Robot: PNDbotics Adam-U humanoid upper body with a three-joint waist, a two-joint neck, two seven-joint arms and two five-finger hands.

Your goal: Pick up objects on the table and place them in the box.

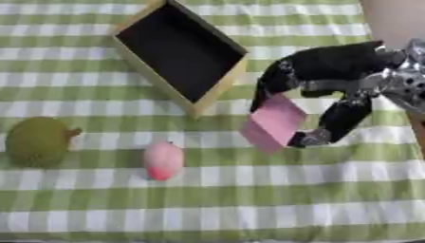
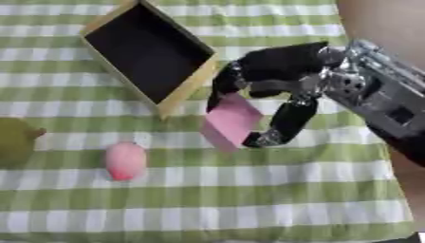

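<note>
R hand (image 1: 319, 88) pinching pink block (image 1: 272, 122), just beside box (image 1: 179, 52).

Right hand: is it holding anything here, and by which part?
The right hand holds the pink block, pinched between fingers at its upper end and thumb at its lower right edge. The left hand is not in view.

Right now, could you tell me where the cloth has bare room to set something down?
The whole near strip below the pink fruit and green fruit is bare, as is the near right corner. It is crowded between the box and the right hand, where the pink block sits in its fingers.
</note>
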